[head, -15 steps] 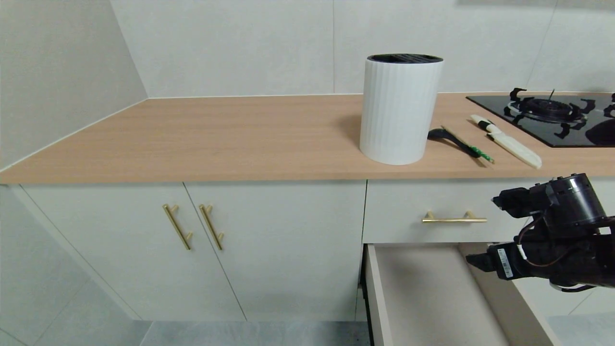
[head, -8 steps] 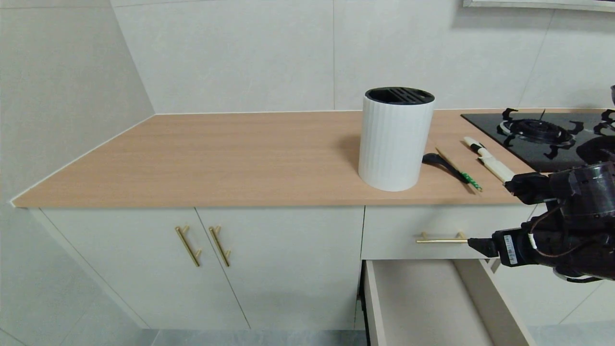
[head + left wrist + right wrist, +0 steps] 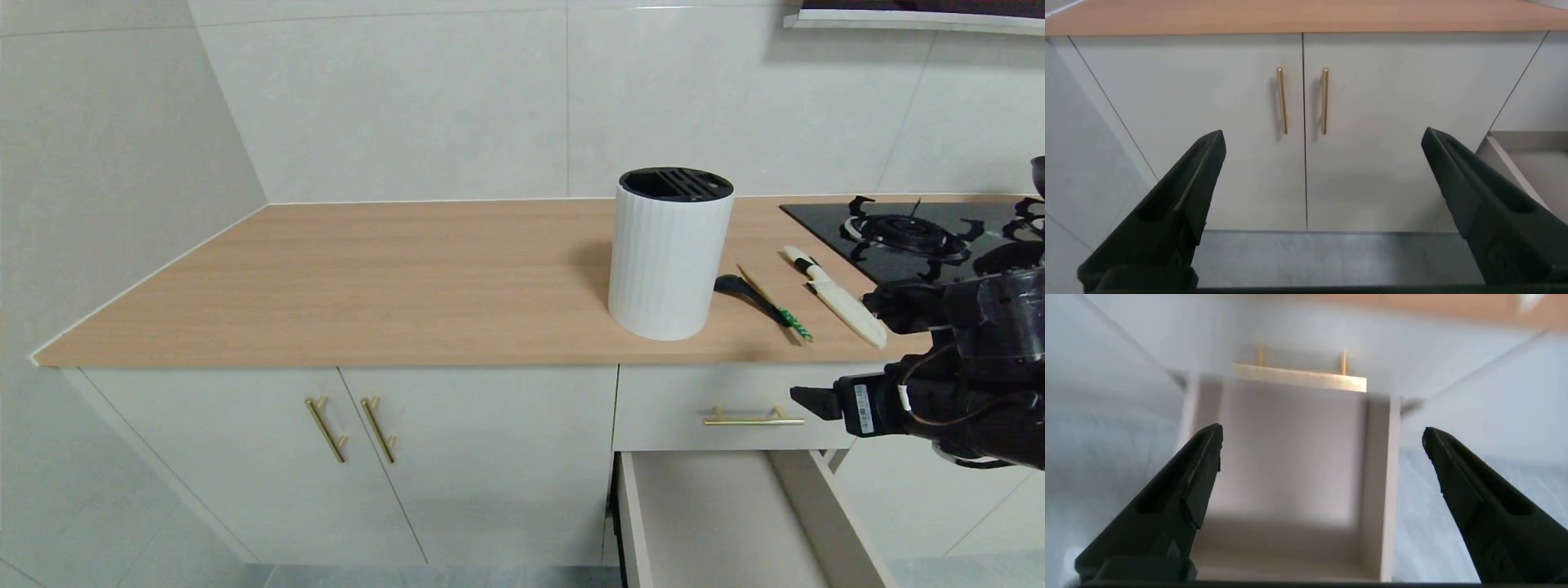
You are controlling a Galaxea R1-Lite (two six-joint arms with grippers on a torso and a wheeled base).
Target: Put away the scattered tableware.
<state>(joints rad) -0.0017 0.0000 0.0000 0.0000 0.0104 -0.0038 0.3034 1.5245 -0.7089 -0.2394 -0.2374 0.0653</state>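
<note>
Surface: wooden worktop (image 3: 367, 278)
Standing: white ribbed holder (image 3: 668, 261), upright
Lying beside it: black spoon (image 3: 739, 287), chopsticks (image 3: 775, 306), knife (image 3: 837, 298)
Right end: hob (image 3: 906, 237)

Ladle (image 3: 744, 290) right of holder (image 3: 668, 261), knife (image 3: 841, 300) rightmost

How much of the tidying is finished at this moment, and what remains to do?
Done: the lower drawer is pulled open, with nothing visible inside. In hand: nothing; the right gripper is open and pointed at that drawer, and the left gripper is open too. Left: the knife, the black spoon and the green-tipped stick lie on the counter beside the white holder.
</note>
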